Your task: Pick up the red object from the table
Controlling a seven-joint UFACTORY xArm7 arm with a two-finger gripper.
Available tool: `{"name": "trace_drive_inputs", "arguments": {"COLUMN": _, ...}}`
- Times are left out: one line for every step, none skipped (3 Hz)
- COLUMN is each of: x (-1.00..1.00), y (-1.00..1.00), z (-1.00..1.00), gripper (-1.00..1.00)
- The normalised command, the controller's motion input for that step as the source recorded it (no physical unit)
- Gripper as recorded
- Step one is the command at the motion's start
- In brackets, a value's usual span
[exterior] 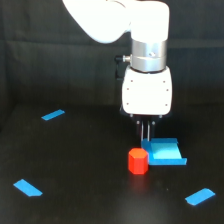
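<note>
1. Standing upright on the black tabletop [90, 150], the red object [137, 160] is a stubby, faceted block; it sits right of centre in the exterior view, toward the near part of the surface.
2. A flat blue block [165, 152] lies just beside the red object on the exterior view's right and slightly farther back; the two appear to touch or nearly touch, and which it is cannot be told.
3. The white arm [147, 75] comes down from the top of the view; its fingers [145, 131] point straight down, with tips above the far left corner of the blue block and just beyond the top of the red object.
4. The fingers read as two thin dark prongs set close together, with only a slim gap between them; nothing is held between them; the red object is not in their grasp.
5. Three blue tape strips mark the tabletop: one at far left [53, 115]; one at near left [27, 188]; one at near right [199, 196]; all lie well apart from the red object.
</note>
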Motion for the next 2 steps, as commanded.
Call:
{"name": "trace_drive_inputs", "arguments": {"x": 0.06, "y": 0.10, "z": -0.07, "gripper": 0.91}}
{"name": "trace_drive_inputs", "arguments": {"x": -0.06, "y": 0.00, "z": 0.00, "gripper": 1.00}}
